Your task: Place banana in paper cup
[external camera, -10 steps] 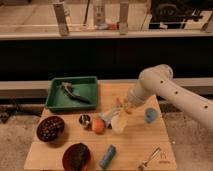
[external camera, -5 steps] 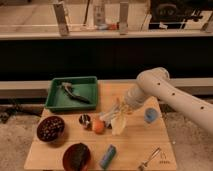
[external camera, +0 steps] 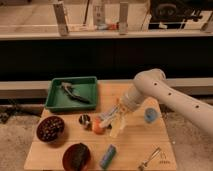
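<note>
My gripper (external camera: 118,111) is at the end of the white arm that reaches in from the right, over the middle of the wooden table (external camera: 135,150). Right under it is a pale yellow-white elongated shape, tilted with its lower end toward the table's front. I cannot tell whether it is the banana or one of the gripper's fingers, nor whether the gripper and the banana touch. I cannot make out the white paper cup; it may be hidden by the gripper.
A round orange fruit (external camera: 97,127) and a small metal cup (external camera: 85,120) lie just left of the gripper. A small blue cup (external camera: 151,115) stands to the right. There is a green tray (external camera: 55,97) at back left, two dark bowls (external camera: 50,128) (external camera: 76,156), a blue object (external camera: 107,156) and a metal tool (external camera: 150,159) in front.
The arm has swung left and lowered, bringing the gripper down closer to the table. The objects on the table have stayed in place.
</note>
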Robot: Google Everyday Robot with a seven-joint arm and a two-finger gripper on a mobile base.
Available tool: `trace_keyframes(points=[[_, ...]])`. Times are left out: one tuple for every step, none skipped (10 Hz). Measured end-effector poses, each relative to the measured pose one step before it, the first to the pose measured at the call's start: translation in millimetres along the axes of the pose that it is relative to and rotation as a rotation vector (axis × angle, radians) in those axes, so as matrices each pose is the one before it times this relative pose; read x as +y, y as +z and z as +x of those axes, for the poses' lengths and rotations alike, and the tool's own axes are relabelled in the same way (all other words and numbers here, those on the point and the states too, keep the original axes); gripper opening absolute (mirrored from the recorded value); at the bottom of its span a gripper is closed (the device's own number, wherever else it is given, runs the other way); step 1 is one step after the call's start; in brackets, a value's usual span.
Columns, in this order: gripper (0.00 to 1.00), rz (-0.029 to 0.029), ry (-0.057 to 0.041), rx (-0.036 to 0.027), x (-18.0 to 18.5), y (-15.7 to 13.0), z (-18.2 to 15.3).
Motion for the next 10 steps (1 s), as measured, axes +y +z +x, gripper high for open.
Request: trace_keyframes(points=[[0.80,-0.01791,0.02098,0.01038,2.23,0.82,4.38],[0.80,-0.00955,0.02003,0.00987,3.33,-1.06,4.97],[0.80,-0.00582,0.02285,0.01511,2.46,-2.04,5.48],[0.80,-0.00346,0.01411,0.01026,1.38,-1.16,3.62],[0.80,-0.00477,0.01957,0.01406,0.95,-1.45,4.69],[0.80,-0.00432,0.01662,0.01235,1.14,-1.18,3.83],[0.80,-0.00167,0.00518,0.00409,0.68,-0.41,1.26],[0.80,0.00002,-0.00082,-0.00022,-0.44,0.05,-0.27],[0.80,-0.00001,-0.00117,-0.00039,-0.59,0.17,-0.38],[0.80,-0.00010,0.00024,0.00017,0.20,-0.02,0.12]])
